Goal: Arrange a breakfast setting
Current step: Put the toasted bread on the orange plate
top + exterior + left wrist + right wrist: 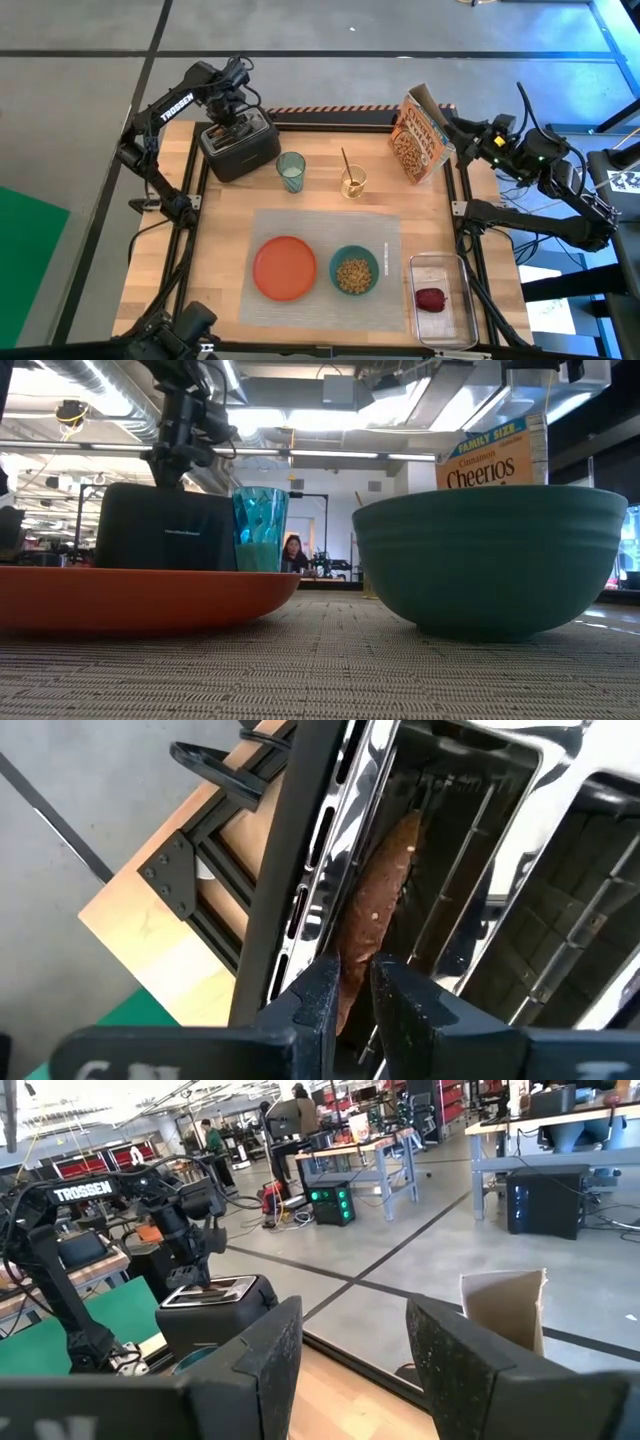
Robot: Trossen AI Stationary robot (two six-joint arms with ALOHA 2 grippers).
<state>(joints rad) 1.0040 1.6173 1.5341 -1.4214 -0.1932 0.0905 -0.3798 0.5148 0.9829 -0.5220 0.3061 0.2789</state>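
A brown toast slice (385, 880) stands on edge in a slot of the black toaster (240, 150) at the far left, with my left gripper (358, 995) part open around it from above. On the grey placemat (320, 225) lie the orange plate (284, 267) and the teal bowl (354, 271), which holds cereal. The green-tinted glass (291, 170) stands beside the toaster. The gold spoon (346, 165) leans in a small cup. The red fruit (431, 300) lies in a clear tub. My right gripper (350, 1350) waits open at the far right. My left gripper is about to pinch the toast slice's upper edge (352, 960) between its two fingers, one on each flat face. The fingers come from above, pointing down into the slot. The slice stands upright, its lower part down inside the toaster.
A Cheerios box (420, 135) stands at the far right, just in front of my right gripper. The clear tub (412, 290) sits at the near right corner. Bare wood lies between the toaster and the placemat. The table frame's black rails (190, 200) run along the edges.
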